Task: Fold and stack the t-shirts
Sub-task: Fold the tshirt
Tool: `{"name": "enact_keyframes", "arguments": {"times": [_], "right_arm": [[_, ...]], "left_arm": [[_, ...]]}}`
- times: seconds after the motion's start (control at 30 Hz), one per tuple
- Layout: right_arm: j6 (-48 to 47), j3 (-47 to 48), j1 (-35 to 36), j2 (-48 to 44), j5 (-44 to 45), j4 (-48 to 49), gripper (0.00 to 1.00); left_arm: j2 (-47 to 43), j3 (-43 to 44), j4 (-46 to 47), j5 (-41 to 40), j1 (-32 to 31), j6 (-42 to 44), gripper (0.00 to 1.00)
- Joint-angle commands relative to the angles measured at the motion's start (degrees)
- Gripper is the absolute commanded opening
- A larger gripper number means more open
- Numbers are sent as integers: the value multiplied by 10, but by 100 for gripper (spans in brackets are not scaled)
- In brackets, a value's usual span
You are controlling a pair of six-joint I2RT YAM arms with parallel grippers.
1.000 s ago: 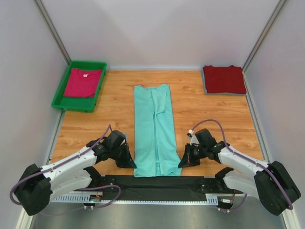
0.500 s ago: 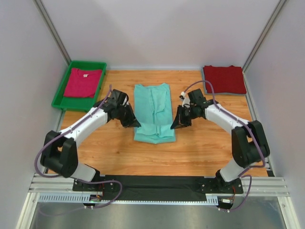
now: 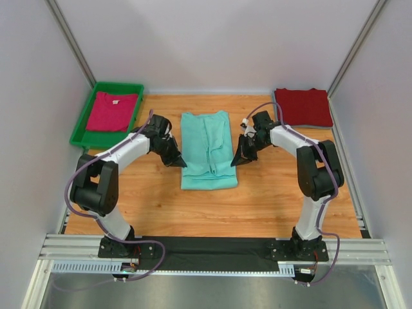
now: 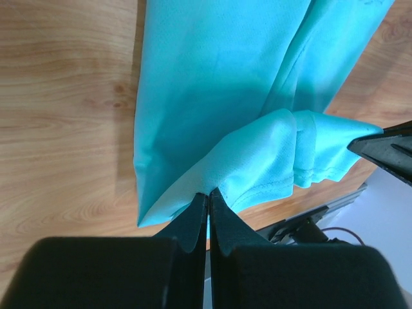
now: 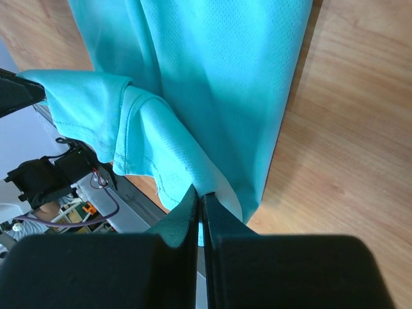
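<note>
A mint-teal t-shirt [image 3: 207, 151] lies mid-table as a narrow strip, its near end lifted and doubled back over itself. My left gripper [image 3: 181, 163] is shut on the hem's left corner, the teal cloth [image 4: 257, 161] pinched at the fingertips [image 4: 207, 193]. On the other side, my right gripper [image 3: 235, 161] is shut on the hem's right corner, where the same shirt [image 5: 193, 84] hangs from its tips [image 5: 200, 192]. A folded dark red t-shirt [image 3: 302, 107] rests at the back right. The magenta-pink t-shirt [image 3: 112, 111] lies in the tray.
A green plastic tray [image 3: 86, 138] sits at the back left corner. Grey walls enclose the wooden table [image 3: 270, 199] on three sides. A black rail [image 3: 212, 248] with the arm bases runs along the near edge.
Both grippers have carried the teal shirt's near hem away from the table's front edge toward the back, folding the strip to about half its length. The red and pink shirts stayed put.
</note>
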Motion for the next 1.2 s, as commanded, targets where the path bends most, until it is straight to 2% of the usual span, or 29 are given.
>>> {"name": "enact_keyframes", "arguments": {"times": [0.0,0.3,0.47,0.73,0.8,0.83,0.9,0.93,0.97,1.03,1.1,1.17], "right_arm": [[-15,33,-6,13,-24,-3,0],[16,95,-17,55,-27,14,0],[31,132,-22,92,-31,14,0],[27,160,-32,143,-37,7,1],[24,163,-35,148,-32,6,6],[14,170,-39,151,-25,-7,10],[0,185,-44,148,9,-35,25],[-22,198,-44,133,29,-73,37],[-30,200,-43,119,81,-92,41],[-41,175,-36,64,124,-115,51],[-28,144,-19,26,164,-107,54],[2,98,-1,-19,196,-92,54]], "left_arm": [[19,40,-7,8,9,28,0],[59,100,-13,-8,22,26,0],[125,160,-42,2,30,37,0],[184,189,-50,2,35,41,0],[192,193,-62,-5,39,44,5],[192,199,-65,-15,40,54,15],[179,213,-89,-36,40,72,27],[169,224,-100,-61,40,90,36],[156,228,-122,-74,39,100,39],[109,222,-134,-100,36,125,43],[64,209,-143,-106,23,134,44],[23,175,-131,-93,8,134,40]]}}
